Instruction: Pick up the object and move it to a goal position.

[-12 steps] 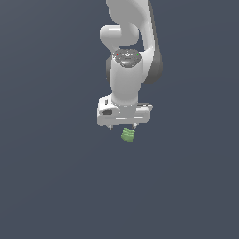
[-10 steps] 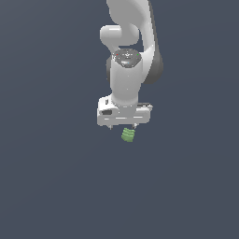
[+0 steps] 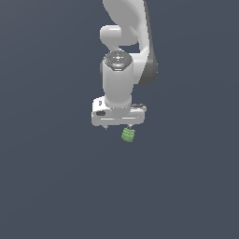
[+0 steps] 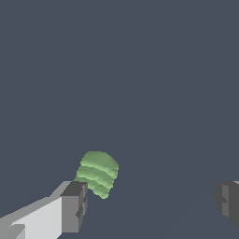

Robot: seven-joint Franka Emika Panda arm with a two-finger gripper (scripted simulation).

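White two-finger gripper point(image 3: 118, 126) spread wide, fingers well apart, nothing pinched. Small bright green ribbed stubby cylinder point(image 3: 128, 135) just beside one dark-padded fingertip point(image 4: 74, 205), tilted, below gripper body toward exterior view's right; contact with pad unclear. White arm point(image 3: 123, 56) rises above. Surroundings: plain dark blue-grey ground point(image 3: 46, 186), featureless. Versus earlier frame: arm and green piece sit the same.

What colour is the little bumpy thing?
The object is bright green with ribs, clearest in the wrist view.
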